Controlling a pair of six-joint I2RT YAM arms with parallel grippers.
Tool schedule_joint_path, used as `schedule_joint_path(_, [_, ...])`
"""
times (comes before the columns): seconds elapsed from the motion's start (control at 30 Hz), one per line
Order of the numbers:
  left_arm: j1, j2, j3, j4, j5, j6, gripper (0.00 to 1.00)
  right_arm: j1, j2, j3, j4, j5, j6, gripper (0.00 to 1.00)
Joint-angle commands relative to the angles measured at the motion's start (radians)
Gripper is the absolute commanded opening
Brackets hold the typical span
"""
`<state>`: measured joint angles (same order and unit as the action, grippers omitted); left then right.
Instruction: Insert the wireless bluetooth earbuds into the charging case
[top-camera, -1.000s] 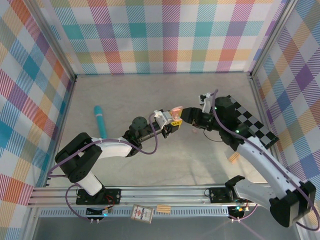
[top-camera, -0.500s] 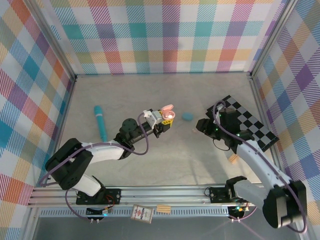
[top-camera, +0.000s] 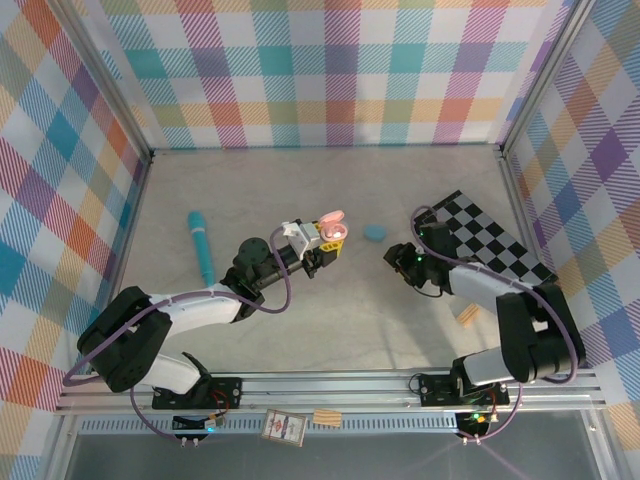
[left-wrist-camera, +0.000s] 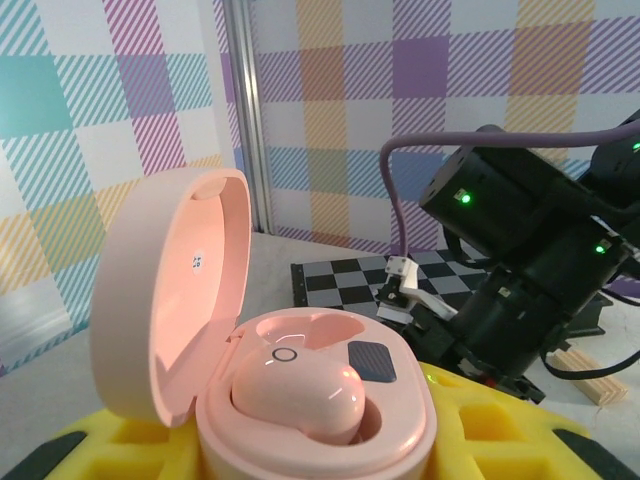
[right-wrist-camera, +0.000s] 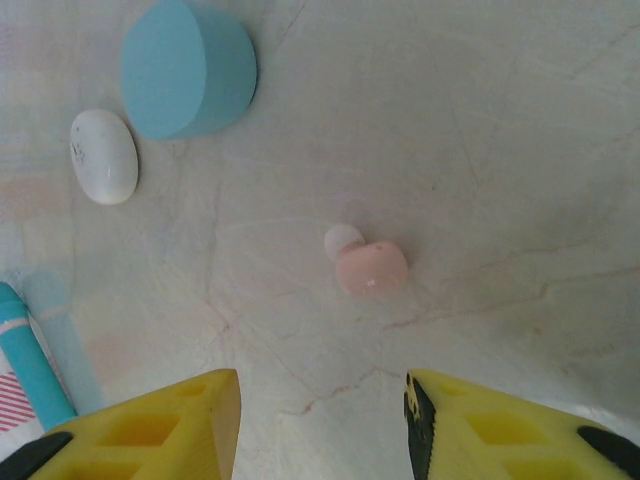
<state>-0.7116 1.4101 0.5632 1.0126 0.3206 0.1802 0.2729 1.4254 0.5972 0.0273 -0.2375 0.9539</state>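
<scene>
The open charging case (left-wrist-camera: 170, 300) is pale pink, as is the seated earbud (left-wrist-camera: 297, 393); the pads (left-wrist-camera: 110, 440) below are yellow. In the right wrist view the loose earbud (right-wrist-camera: 370, 268) mid-frame is pink, the table (right-wrist-camera: 520, 120) veined grey-beige, the round case (right-wrist-camera: 188, 68) upper left teal, the oval (right-wrist-camera: 104, 156) beside it white. Walls (top-camera: 320, 70): pastel plaid; mat (top-camera: 490, 240): black-and-white checks.

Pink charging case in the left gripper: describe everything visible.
The pink charging case is a pale pink oval shell of glossy plastic. Its lid stands hinged open on the left, with a small rectangular sticker inside. One pink earbud sits in the base, a ring mark on top; beside it is a dark square patch. The left gripper holds the case upright, its yellow fingers clamped on the base.
</scene>
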Motion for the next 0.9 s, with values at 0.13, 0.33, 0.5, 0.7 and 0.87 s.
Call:
schedule_joint_path(0.13, [0.001, -0.041, 0.001, -0.001, 0.016, 0.009, 0.34, -0.008, 0.089, 0.009, 0.132, -0.016, 0.068, 0.45])
schedule_joint_path(0.33, [0.002, -0.039, 0.004, -0.008, 0.019, 0.01, 0.34, -0.008, 0.145, 0.041, 0.143, -0.006, 0.056, 0.45])
schedule_joint_path(0.5, [0.002, -0.037, 0.004, -0.003, 0.02, 0.008, 0.34, -0.012, 0.185, 0.076, 0.13, 0.013, 0.027, 0.43])
schedule_joint_path(0.7, [0.001, -0.036, -0.003, 0.001, 0.016, 0.008, 0.34, -0.015, 0.204, 0.119, 0.095, 0.041, -0.008, 0.42])
schedule_joint_path(0.87, [0.002, -0.03, -0.003, 0.008, 0.015, 0.009, 0.34, -0.015, 0.202, 0.14, 0.067, 0.061, -0.025, 0.4])
